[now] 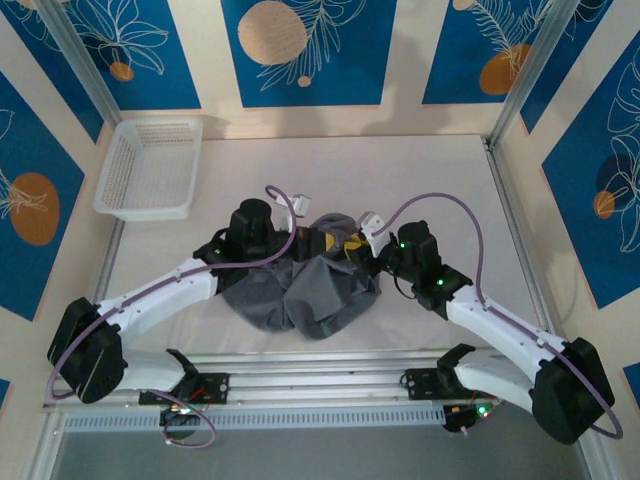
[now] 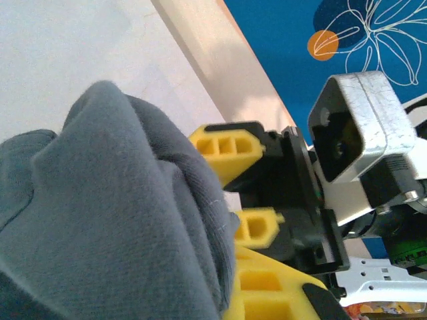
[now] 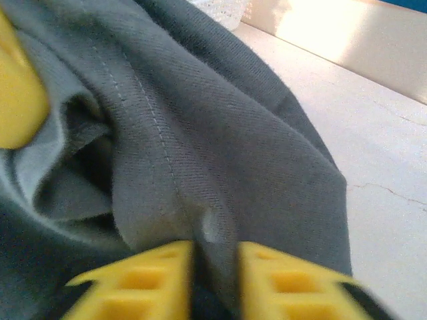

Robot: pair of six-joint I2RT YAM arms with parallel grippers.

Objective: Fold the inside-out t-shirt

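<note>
Top external shows the grey t-shirt (image 1: 310, 300) bunched and crumpled.

both arms bend inward; left gripper (image 1: 308, 243) and right gripper (image 3: 215, 267) nearly meet, the left pinched on the t-shirt (image 1: 310, 295), the right still closing on it.

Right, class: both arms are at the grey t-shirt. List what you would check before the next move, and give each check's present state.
1. Right tool shut on a fold of the t-shirt: not yet, still closing.
2. Left tool shut, cloth bunched over it: ok.
3. Room between the two tools: not ok, they sit very close.
4. T-shirt lying flat: not ok, crumpled heap.
5. Basket clear of the shirt: ok.
6. Which part of the shirt each tool is at: cannot tell.
</note>
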